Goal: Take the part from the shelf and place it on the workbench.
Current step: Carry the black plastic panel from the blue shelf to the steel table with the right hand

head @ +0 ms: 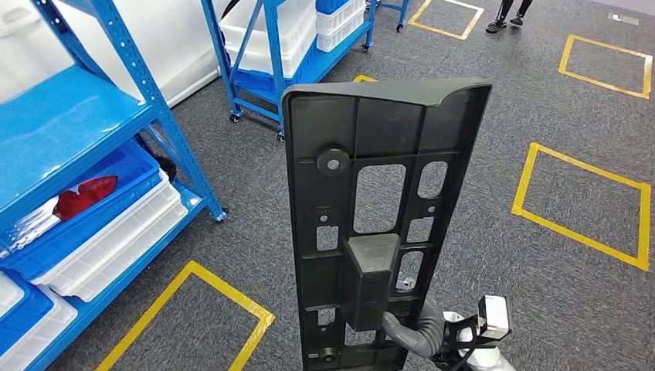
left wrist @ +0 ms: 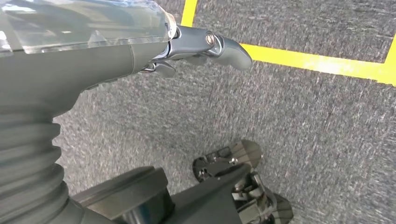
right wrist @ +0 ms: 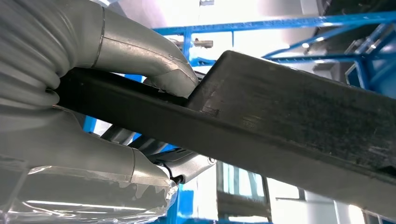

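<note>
A: Our right hand is clamped on the part, thumb over one face, fingers under the other, near its lower end. It stands nearly upright in front of us, above the grey carpet.

B: And our left hand?

A: It hangs over the floor with nothing in it, fingers loosely extended.

B: How will the part carry?

A: We judge it a stiff moulded plastic panel, light but long, so top-heavy from this low grip. Its smooth faces may slip; the raised block and cut-outs offer surer purchase. The blue shelf stands to our left.
</note>
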You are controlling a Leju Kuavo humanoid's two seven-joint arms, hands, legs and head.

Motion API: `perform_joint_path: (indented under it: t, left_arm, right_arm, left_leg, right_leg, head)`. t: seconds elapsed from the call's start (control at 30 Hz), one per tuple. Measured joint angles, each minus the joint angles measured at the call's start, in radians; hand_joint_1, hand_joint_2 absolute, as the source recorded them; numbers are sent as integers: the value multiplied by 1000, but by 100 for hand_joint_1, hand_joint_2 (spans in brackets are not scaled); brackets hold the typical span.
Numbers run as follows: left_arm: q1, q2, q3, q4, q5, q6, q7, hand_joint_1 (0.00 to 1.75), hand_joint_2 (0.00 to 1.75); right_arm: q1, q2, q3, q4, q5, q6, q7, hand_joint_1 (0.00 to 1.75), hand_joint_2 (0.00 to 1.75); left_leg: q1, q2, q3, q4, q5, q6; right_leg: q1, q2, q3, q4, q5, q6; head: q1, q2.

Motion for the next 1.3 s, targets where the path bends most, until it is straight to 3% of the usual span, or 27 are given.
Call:
perform_joint_path:
  t: [0.1,0.17,0.23,0.27,0.3,0.33,0.37,0.4,0.47,0.53,0.6,0.63,0.7,0.77,0.83,0.87,0.9,0.97,1.03,1.13,1.3]
  left_arm:
    - [-1,2,0,0,0,2,3,0,175]
    - [-5,2,-1,0,0,2,6,0,175]
    - [-7,3,-1,0,0,2,8,0,175]
    - [-8,3,-1,0,1,2,8,0,175]
    - [-7,3,-1,0,1,2,8,0,175]
    - [-8,3,-1,0,2,1,7,0,175]
    - [-8,3,-1,0,3,1,8,0,175]
    - [-10,3,-1,0,5,1,8,0,175]
    - [-11,4,-1,0,9,2,11,0,175]
    - [-10,4,-1,0,12,2,14,0,175]
    - [-10,5,-1,0,13,3,16,0,175]
    - [-11,5,-1,0,12,3,16,0,175]
    - [-13,5,-1,0,12,3,17,0,175]
    - [-13,6,-1,0,12,4,16,0,175]
    - [-12,7,-1,0,12,4,16,0,175]
    - [-12,7,-1,0,12,4,16,0,175]
    - [-13,7,-1,0,11,4,16,0,175]
    - [-15,8,-1,0,10,4,16,0,175]
    - [-16,8,-1,0,10,5,18,0,175]
    - [-20,8,-1,0,10,6,19,0,175]
    - [-21,8,-1,0,10,6,19,0,175]
  right_arm:
    - [-1,0,-5,0,7,-3,0,175,175]
    - [-3,0,-10,-1,10,-4,1,175,175]
    - [-5,-1,-15,-1,11,-5,1,175,175]
    - [-6,-2,-17,-1,11,-4,1,175,175]
    - [-6,-2,-20,0,11,-3,1,175,175]
    - [-7,-2,-21,3,11,-2,0,175,175]
    - [-8,-2,-22,5,11,-1,0,175,175]
    - [-10,-2,-22,8,11,0,0,175,175]
    - [-17,-2,-23,14,10,1,0,175,175]
    - [-24,-2,-23,18,9,1,0,175,175]
    - [-26,-2,-23,21,8,1,-1,175,175]
    - [-25,0,-25,22,8,0,-1,175,175]
    - [-26,3,-29,24,6,0,-1,175,175]
    - [-29,7,-33,27,4,0,-1,175,175]
    - [-29,8,-34,33,4,1,-1,175,175]
    - [-28,8,-34,35,4,1,-1,175,175]
    - [-28,9,-34,37,4,1,-1,175,175]
    - [-31,9,-35,39,4,2,-1,175,175]
    - [-36,9,-36,39,4,3,-1,175,175]
    - [-40,9,-37,40,4,4,-1,175,175]
    - [-41,9,-37,41,4,4,-1,175,175]
  left_leg:
    - [1,18,7,-2,-5,-14]
    - [4,-15,-2,28,-30,-23]
    - [6,-65,-51,142,-94,-27]
    - [6,-78,-88,218,-127,-27]
    - [5,-82,-119,278,-146,-26]
    - [5,-84,-136,305,-143,-24]
    - [5,-86,-135,291,-120,-22]
    - [5,-94,-115,237,-80,-17]
    - [6,-140,-58,94,-6,-7]
    - [7,-175,-30,18,17,0]
    - [5,-162,-26,9,17,7]
    - [6,-150,-21,2,20,13]
    - [9,-124,-13,-13,28,23]
    - [6,-98,-11,-17,29,27]
    - [4,-71,-10,-16,25,27]
    - [3,-58,-8,-15,22,26]
    - [3,-45,-5,-14,18,24]
    - [1,-24,4,-12,9,17]
    - [-3,-6,9,-10,0,6]
    - [-4,17,16,-11,-5,-7]
    - [-4,22,18,-11,-6,-10]
  right_leg:
    - [3,26,-3,-1,1,-16]
    - [-1,42,0,-8,5,-27]
    - [-1,60,2,-11,7,-37]
    - [1,71,2,-10,6,-40]
    - [3,84,2,-10,6,-42]
    - [5,98,3,-10,6,-43]
    - [6,112,5,-9,6,-43]
    - [7,127,7,-8,5,-42]
    - [8,155,9,-6,3,-39]
    - [4,179,4,-3,4,-29]
    - [0,203,-2,-6,8,-14]
    - [1,200,-4,-5,7,-9]
    - [4,154,-29,46,-23,-2]
    - [1,94,-91,171,-85,3]
    - [-5,74,-143,270,-112,9]
    - [-7,70,-142,266,-98,11]
    - [-9,63,-119,221,-67,11]
    - [-4,25,-42,76,-7,7]
    - [5,-1,-2,-1,10,-5]
    - [12,18,-6,-5,5,-19]
    - [13,24,-6,-5,5,-21]
  head:
    - [0,0]
    - [0,0]
    - [0,0]
    - [0,0]
    - [0,0]
    - [0,0]
    - [0,0]
    - [0,0]
    - [0,0]
    - [0,0]
    - [0,0]
    - [0,0]
    - [0,0]
    - [0,0]
    - [0,0]
    - [0,0]
    - [0,0]
    - [0,0]
    - [0,0]
    - [0,0]
    - [0,0]
